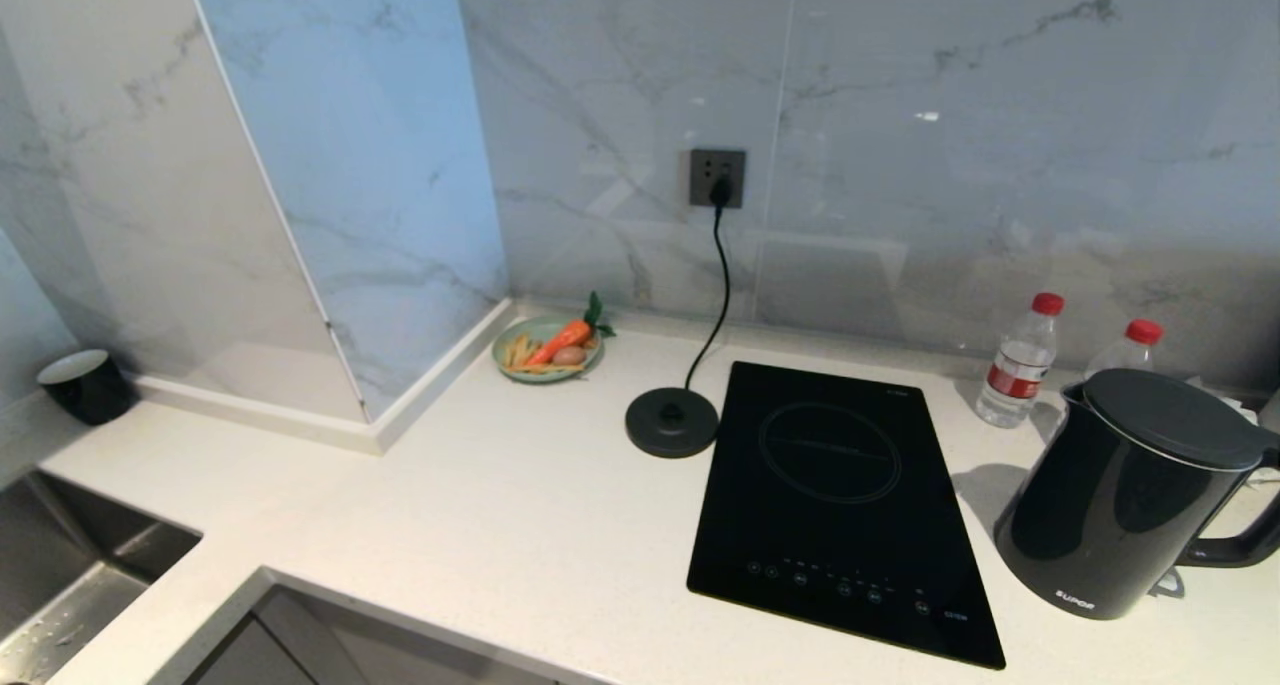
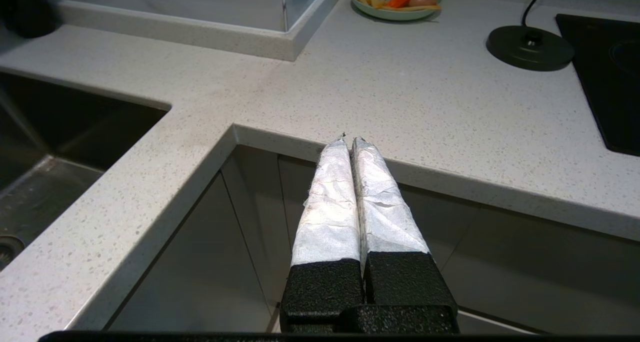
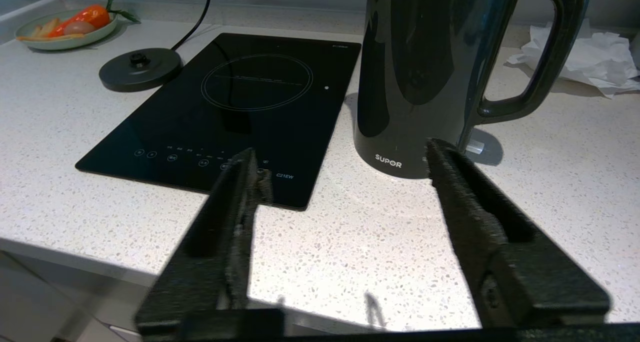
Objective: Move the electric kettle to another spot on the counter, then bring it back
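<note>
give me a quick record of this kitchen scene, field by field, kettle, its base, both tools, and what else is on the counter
kettle: electric kettle upright on the counter, right of the cooktop, off its base
base: base disc empty, left of the cooktop, cord plugged into the wall socket
right tool: right tool open, near the counter's front edge, short of the kettle
left tool: left tool shut, before the counter edge, holding nothing
other items: plate of food, two water bottles, black cup
</note>
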